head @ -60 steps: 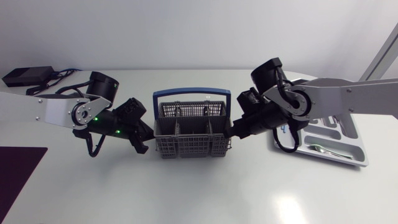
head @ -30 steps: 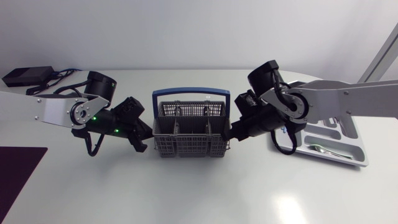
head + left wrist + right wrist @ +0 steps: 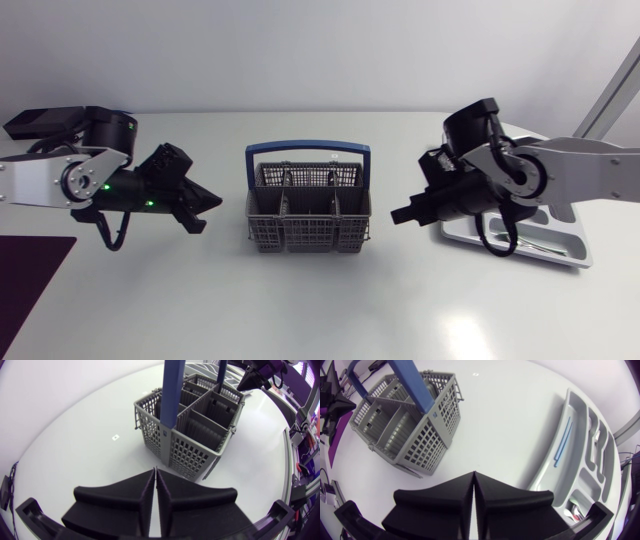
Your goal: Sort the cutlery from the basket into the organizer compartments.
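Starting at the left, a dark mat (image 3: pixel 35 268) lies at the near edge and a black box (image 3: pixel 40 122) sits at the rear, both well apart from the work. The left gripper (image 3: pixel 197 207) hangs near the basket (image 3: pixel 308 236), its fingers pressed together on nothing. The basket stands upright mid-table under its blue handle (image 3: pixel 307 150), and neither wrist view shows cutlery in its compartments. The right gripper (image 3: pixel 400 214) is likewise clenched empty, between the basket and the organizer (image 3: pixel 578 258). The organizer holds a spoon (image 3: pixel 520 240) in its near compartment and a thin blue piece (image 3: pixel 563 440) in a long one. Any cutlery left would likely be stiff, thin and smooth, apt to slip, so it is best pinched across the handle's flat. The light grid basket would probably slide if nudged. Its handle arches over the middle compartments and would obstruct a straight descent.
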Controlling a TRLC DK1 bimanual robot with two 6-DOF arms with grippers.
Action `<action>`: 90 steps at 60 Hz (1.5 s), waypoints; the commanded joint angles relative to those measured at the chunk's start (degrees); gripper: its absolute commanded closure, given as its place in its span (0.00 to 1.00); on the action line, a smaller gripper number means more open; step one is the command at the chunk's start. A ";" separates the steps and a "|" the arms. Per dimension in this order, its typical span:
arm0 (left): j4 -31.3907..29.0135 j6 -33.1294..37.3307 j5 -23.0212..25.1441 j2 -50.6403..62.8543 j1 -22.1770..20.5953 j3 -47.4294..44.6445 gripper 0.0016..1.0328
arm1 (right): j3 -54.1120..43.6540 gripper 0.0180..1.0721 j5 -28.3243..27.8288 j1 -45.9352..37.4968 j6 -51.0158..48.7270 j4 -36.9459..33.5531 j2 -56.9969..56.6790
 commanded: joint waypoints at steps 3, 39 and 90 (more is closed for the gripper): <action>0.36 -2.66 -0.31 -7.91 1.49 -3.28 0.84 | -1.66 0.94 1.23 -1.98 -1.55 -0.84 -5.26; -1.66 -8.82 -5.32 -33.05 1.66 -11.54 0.23 | -8.96 0.42 5.18 -5.94 -8.23 -4.79 -29.08; -3.16 -18.57 -8.66 -49.22 9.31 -16.03 0.05 | -18.80 0.05 7.38 -11.83 -11.49 -6.11 -51.32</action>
